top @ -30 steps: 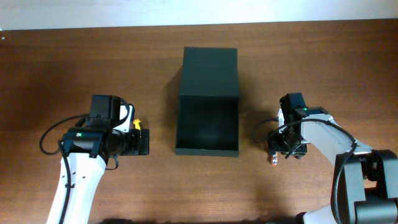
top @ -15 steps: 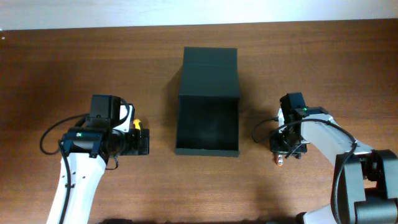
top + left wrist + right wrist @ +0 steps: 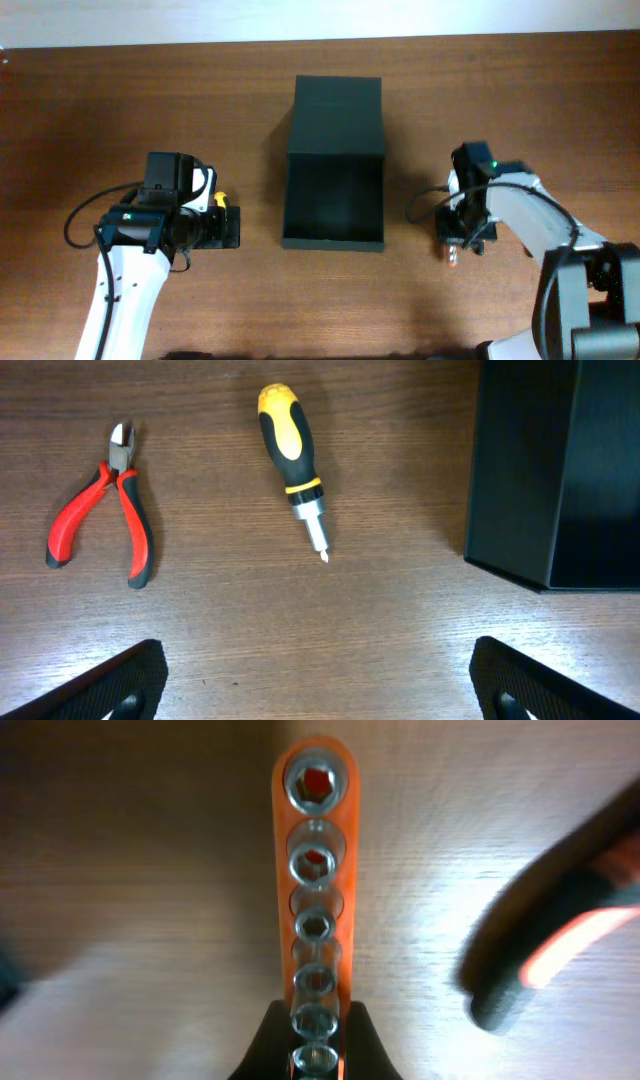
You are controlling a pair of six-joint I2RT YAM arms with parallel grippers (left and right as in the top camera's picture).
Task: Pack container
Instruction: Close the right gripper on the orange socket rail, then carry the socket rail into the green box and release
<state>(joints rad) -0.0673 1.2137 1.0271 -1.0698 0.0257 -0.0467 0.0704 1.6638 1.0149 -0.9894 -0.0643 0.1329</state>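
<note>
container (image 3: pixel 333 205) | dark green-black matte rectangular box | lid open, flap folded back flat toward the far edge | interior looks empty | mid-desk (image 3: pixel 300 300), upright

A workshop-like bench, going by the wood-grain table (image 3: pixel 80 90) and hand tools on it — red pliers (image 3: pixel 130 510) at nine o'clock of a yellow-black screwdriver (image 3: pixel 292 460), plus an orange socket rail (image 3: pixel 315 870)

white limbs, black wrists

the left arm (image 3: pixel 115 300) is a smooth white link topped by a boxy black wrist block with a small green light (image 3: pixel 127 213). a black cable (image 3: pixel 72 225) loops beside it. the right arm (image 3: pixel 520 205) is the same white and black, with a green dot (image 3: pixel 492 164) and a thin black lead (image 3: pixel 418 208). both sets of jaws are matt black.
</note>
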